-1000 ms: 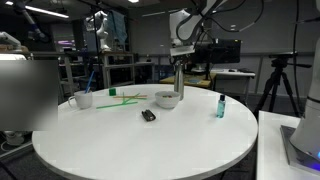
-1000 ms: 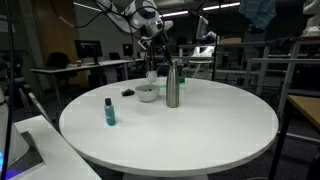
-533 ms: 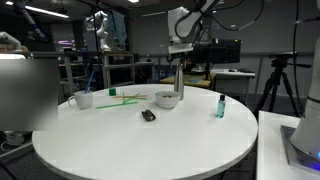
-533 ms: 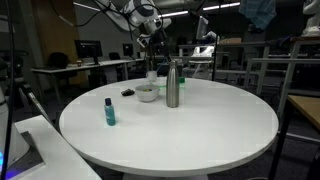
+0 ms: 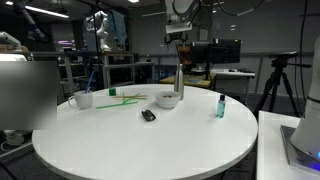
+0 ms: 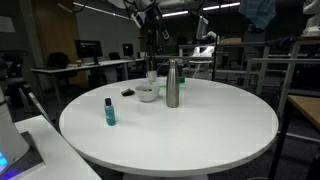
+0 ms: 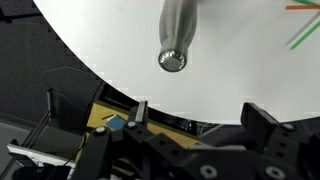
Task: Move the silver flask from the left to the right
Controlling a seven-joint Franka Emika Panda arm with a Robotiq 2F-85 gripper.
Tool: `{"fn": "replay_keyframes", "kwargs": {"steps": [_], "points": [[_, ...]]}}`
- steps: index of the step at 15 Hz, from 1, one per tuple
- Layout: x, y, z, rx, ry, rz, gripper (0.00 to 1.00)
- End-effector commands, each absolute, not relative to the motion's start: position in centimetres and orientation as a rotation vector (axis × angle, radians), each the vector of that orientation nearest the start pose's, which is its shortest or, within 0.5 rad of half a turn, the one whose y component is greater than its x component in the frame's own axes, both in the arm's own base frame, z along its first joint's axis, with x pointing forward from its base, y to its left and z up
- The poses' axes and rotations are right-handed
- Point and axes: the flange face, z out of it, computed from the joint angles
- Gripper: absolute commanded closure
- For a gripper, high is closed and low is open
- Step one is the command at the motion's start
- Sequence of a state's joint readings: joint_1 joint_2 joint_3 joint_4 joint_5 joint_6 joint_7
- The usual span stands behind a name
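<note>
Seeing one silver flask (image 5: 179,80) standing upright near the far edge of the one round white table (image 5: 140,150), touching nothing. Seeing one gripper (image 5: 179,38) hanging well above the flask, clear of it. Reading the jaws as spread wide and gripping nothing: in the wrist view, seeing two fingers (image 7: 140,112) far apart with only air between, and the upright flask's top showing beyond them, close to the table's edge.

Counting the rest in an exterior view:
- One pale bowl (image 5: 167,99) just beside the flask, on the side toward the table's middle.
- One white mug (image 5: 84,99) near the left-hand edge.
- One teal bottle (image 5: 220,106) near the right-hand edge, well apart from the flask.
- One small dark object (image 5: 148,115) close to the bowl, toward the middle.
- Thin green sticks (image 5: 125,97) lying flat between mug and bowl, count too fine to tell.

Seeing the flask in both exterior views, much the tallest item. Making out the mug from the opposite side.
</note>
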State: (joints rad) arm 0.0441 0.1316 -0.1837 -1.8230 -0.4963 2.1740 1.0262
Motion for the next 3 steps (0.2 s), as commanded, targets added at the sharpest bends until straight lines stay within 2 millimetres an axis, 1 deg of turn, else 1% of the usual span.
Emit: {"fn": "replay_keyframes", "kwargs": {"steps": [1,2,3], "points": [[61.0,-9.5,50.4,-3.036,1.512,-0.681,0.00],[60.7,-8.9,51.5,-3.031,1.509,-0.688,0.00],[60.5,-8.6,52.1,-3.029,1.504,-0.694,0.00]]}}
